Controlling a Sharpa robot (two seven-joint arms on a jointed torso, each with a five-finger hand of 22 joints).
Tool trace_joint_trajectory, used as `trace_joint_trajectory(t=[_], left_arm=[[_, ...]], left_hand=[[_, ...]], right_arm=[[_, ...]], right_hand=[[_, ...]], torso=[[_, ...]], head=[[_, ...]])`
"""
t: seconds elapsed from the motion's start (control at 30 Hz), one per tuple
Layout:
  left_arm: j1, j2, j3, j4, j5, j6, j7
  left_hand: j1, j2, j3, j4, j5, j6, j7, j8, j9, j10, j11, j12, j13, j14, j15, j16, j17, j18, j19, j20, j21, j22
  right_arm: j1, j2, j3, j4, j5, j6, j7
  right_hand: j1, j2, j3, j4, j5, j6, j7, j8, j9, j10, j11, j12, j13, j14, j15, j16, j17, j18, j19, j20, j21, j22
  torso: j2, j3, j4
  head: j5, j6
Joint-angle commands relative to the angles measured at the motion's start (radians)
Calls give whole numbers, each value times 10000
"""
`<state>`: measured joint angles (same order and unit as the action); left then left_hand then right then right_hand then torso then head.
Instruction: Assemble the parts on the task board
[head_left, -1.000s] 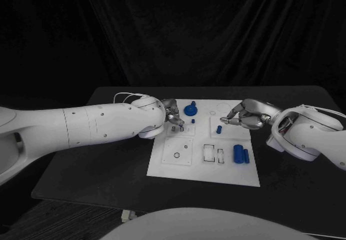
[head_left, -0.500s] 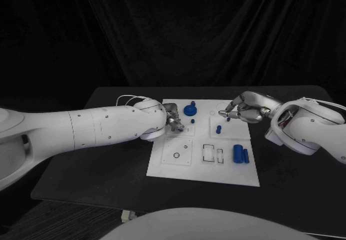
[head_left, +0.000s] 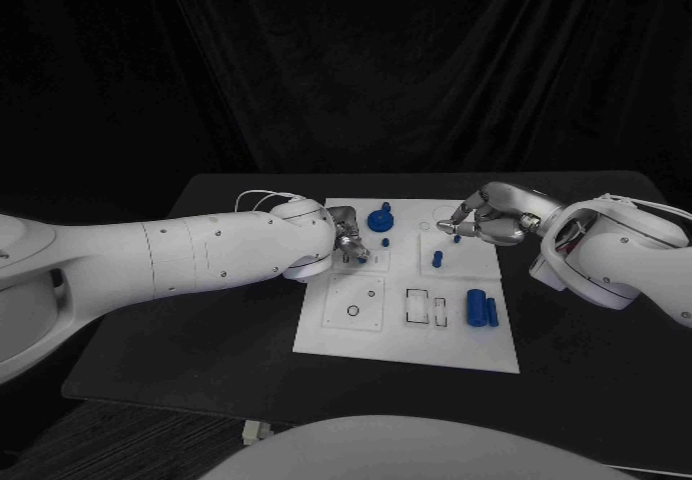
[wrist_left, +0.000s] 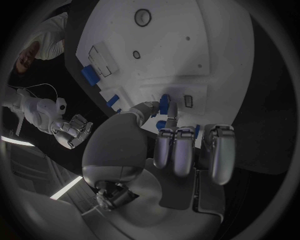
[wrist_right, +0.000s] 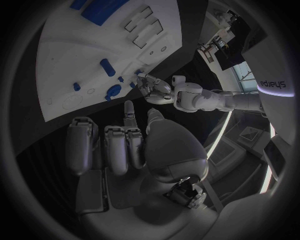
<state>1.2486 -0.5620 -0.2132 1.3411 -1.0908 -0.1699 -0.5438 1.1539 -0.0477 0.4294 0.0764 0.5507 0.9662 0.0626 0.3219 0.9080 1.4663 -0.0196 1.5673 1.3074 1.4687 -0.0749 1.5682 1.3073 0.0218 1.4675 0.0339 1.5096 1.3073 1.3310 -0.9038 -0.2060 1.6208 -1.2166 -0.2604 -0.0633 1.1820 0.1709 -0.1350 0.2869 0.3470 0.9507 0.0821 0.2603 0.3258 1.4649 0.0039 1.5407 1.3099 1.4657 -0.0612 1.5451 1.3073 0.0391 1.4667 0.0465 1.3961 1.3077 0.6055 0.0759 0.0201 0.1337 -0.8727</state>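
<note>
Pinching a small blue part (wrist_left: 164, 104) between thumb and finger, the left hand (head_left: 343, 240) hovers at the task board's (head_left: 404, 345) upper-left slots. The right hand (head_left: 488, 225) hangs over the board's far right corner, fingers closed, seemingly holding nothing. Pegs look seated; a knob and two cylinders (head_left: 482, 308) lie loose, so assembly seems roughly midway.

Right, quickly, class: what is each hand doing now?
Left hand: holding a small blue part.
Right hand: closed, holding nothing.
</note>
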Motion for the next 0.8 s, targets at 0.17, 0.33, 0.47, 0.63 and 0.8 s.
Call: trace_joint_trajectory(t=[0.17,0.33,0.47,0.63,0.8], left_arm=[[-26,111,9,-89,69,12,180],[-31,167,9,-150,69,72,194],[-35,184,9,-168,69,115,186],[-40,179,9,-187,-201,223,176],[-50,175,9,-199,-695,299,186]], left_hand=[[281,354,1034,-1018,0,-33,-70,80,-20,1044,42,35,2634,1021,58,26,2635,-50,634,77,-45,2412],[294,378,1037,-1023,-71,-73,-62,114,-52,1044,52,35,2634,1021,64,26,2635,-47,626,81,-58,2408],[306,388,1040,-1030,-99,-92,-59,128,-66,1044,53,35,2634,1021,68,26,2635,-45,620,83,-67,2404],[313,392,1043,-1035,-113,-104,-57,137,-75,1044,55,35,2634,1021,70,26,2635,-43,616,84,-74,2402],[317,400,1039,-1036,-150,-122,-52,157,-89,1044,61,35,2634,1021,74,26,2635,-42,611,87,-81,2400]], right_arm=[[20,-39,7,11,-6,62,-143],[19,-54,7,16,-6,95,-163],[18,-82,7,29,-6,117,-194],[18,-106,7,37,-6,145,-226],[17,-112,6,39,-6,189,-256]], right_hand=[[87,37,-33,0,30,38,14,16,12,628,22,-37,1812,875,49,-60,1954,63,145,89,-51,2031],[91,45,-34,5,26,50,12,22,15,631,21,-35,1818,874,48,-62,1951,62,146,88,-49,2032],[93,52,-36,9,22,61,10,28,17,627,19,-39,1810,874,47,-62,1950,62,147,87,-48,2032],[93,52,-36,9,22,61,10,28,17,627,19,-39,1810,874,47,-62,1950,62,147,87,-48,2032],[93,52,-36,9,22,61,10,28,17,627,19,-39,1810,874,47,-62,1950,62,147,87,-48,2032]], torso=[[-1,3,-3],[0,3,-2],[-4,2,0],[-3,0,2],[-8,2,2]], head=[[-30,1],[-26,1],[-31,1],[-18,1],[-24,1]])
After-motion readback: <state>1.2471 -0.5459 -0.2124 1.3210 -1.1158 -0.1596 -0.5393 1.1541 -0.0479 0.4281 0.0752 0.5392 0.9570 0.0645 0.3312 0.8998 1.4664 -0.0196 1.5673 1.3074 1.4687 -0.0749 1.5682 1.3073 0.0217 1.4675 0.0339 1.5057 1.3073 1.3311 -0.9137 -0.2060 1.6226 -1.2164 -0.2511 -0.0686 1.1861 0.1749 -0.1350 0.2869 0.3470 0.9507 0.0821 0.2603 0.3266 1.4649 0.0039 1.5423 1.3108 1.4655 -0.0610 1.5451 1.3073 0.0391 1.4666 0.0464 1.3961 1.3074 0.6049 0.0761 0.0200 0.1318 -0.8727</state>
